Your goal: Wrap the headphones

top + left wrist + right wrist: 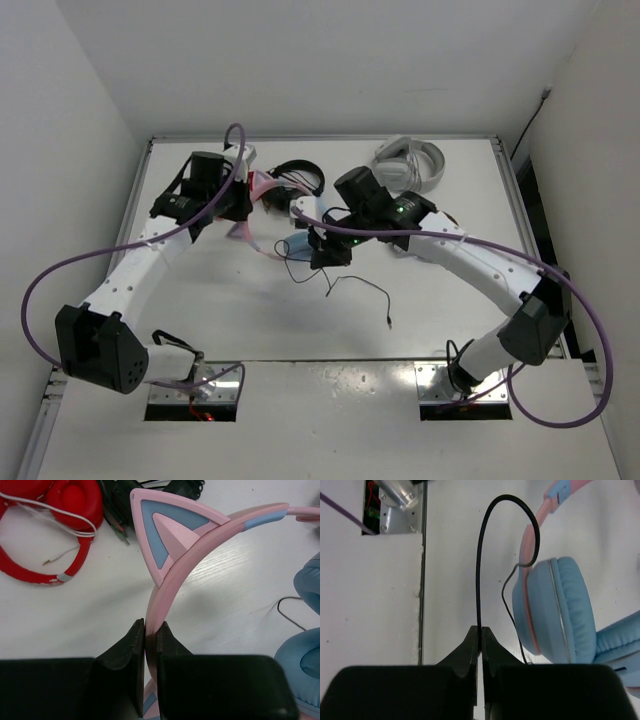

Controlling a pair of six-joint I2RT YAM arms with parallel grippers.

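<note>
The headphones (262,190) hang in the air above mid-table: pink cat-ear headband (170,570) and light blue ear cups (560,610). My left gripper (150,630) is shut on the headband just below one cat ear; from above it (240,205) sits at the band's left side. My right gripper (481,629) is shut on the thin black cable (480,555), which loops up from the jaws and curves back down to the ear cup. From above, the right gripper (322,255) is beside the blue cup (298,245). The rest of the cable (360,285) trails toward the near edge.
A red pair (45,510) with a white cord lies left of the headband. A black pair (300,178) sits behind it, and a white pair (410,160) at the back right. A metal mount plate (395,505) shows at the near table edge.
</note>
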